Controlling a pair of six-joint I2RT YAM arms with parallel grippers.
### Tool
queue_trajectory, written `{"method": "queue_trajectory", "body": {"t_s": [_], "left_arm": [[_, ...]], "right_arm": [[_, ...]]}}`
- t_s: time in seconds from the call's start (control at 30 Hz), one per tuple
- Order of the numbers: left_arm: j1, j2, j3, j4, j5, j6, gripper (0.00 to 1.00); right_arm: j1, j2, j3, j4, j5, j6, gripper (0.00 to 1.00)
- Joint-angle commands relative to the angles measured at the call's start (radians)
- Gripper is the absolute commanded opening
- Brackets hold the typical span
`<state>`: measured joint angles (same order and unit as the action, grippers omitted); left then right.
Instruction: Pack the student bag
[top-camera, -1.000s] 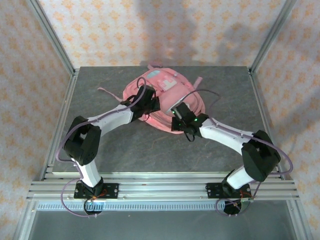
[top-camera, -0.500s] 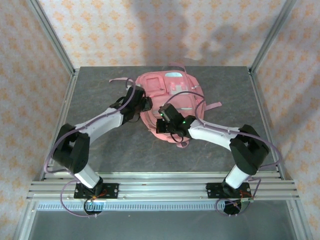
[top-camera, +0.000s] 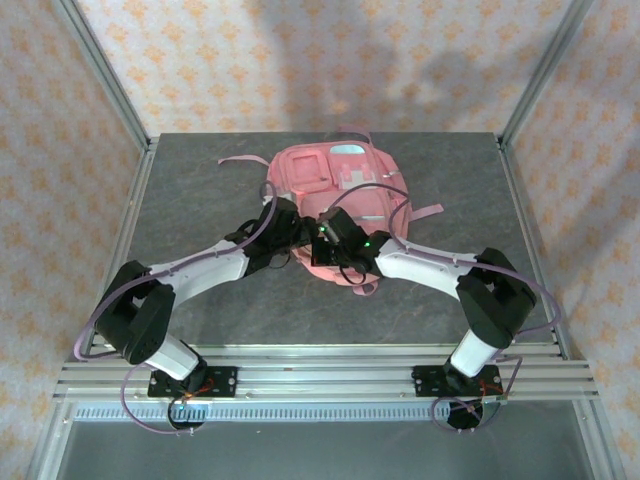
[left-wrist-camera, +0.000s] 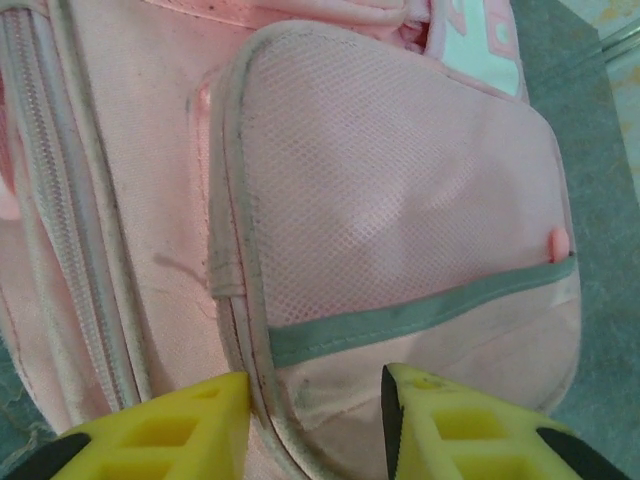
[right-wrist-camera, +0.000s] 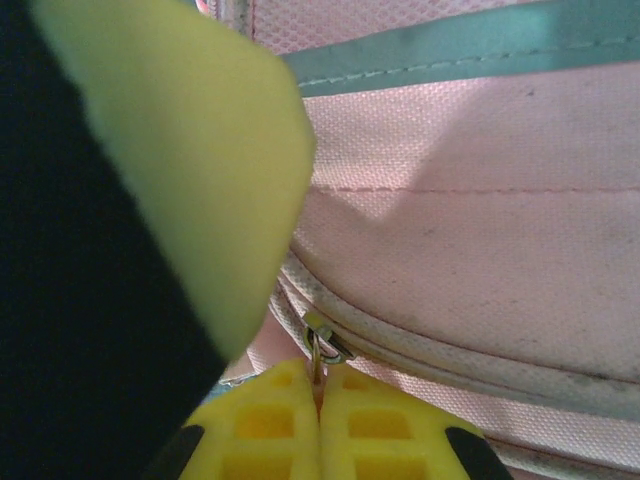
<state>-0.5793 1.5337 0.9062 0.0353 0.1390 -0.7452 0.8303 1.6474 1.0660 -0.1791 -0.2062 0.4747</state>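
1. The grey table (top-camera: 200, 190) has bare surface left, right and in front of the load. The cage posts stand well apart from both arms.

2. The student bag (top-camera: 340, 185) lies flat at the table's centre, pockets up. Its long axis runs straight away from both sets of fingers toward the far wall. Its near end sits directly under them.

3. The mesh pocket (left-wrist-camera: 400, 200) lies just ahead of the left gripper (left-wrist-camera: 315, 400). A zip track (left-wrist-camera: 40, 200) runs away from it, off to the left of the left finger. The left gripper is released: its 2 fingers stand apart over the pocket's lower seam, and I see no fabric pinched.

4. The right gripper (right-wrist-camera: 320, 400) is clenched on the metal zip pull (right-wrist-camera: 318, 350). The pull rises from between the fingertips to the zip line, which runs crosswise in front of them.

5. I judge that the coming move is a pull along that zip line. The right arm owns it. The left is close enough to brace the bag.

6. Room is tight. In the overhead view the 2 grippers sit just beside each other, so I would watch for contact between them.
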Motion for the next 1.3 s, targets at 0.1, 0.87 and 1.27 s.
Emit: {"method": "queue_trajectory", "body": {"t_s": [0.1, 0.87, 1.27], "left_arm": [[0.009, 0.056, 0.032, 0.019, -0.041, 0.001, 0.00], [0.094, 0.079, 0.086, -0.017, -0.007, 0.050, 0.27], [-0.101, 0.173, 0.114, 0.081, 0.011, -0.046, 0.61]], "right_arm": [[-0.017, -0.008, -0.003, 0.017, 0.013, 0.016, 0.00], [-0.214, -0.244, -0.237, -0.051, 0.020, -0.004, 0.00], [-0.214, -0.229, -0.231, -0.017, -0.011, -0.005, 0.00]]}}
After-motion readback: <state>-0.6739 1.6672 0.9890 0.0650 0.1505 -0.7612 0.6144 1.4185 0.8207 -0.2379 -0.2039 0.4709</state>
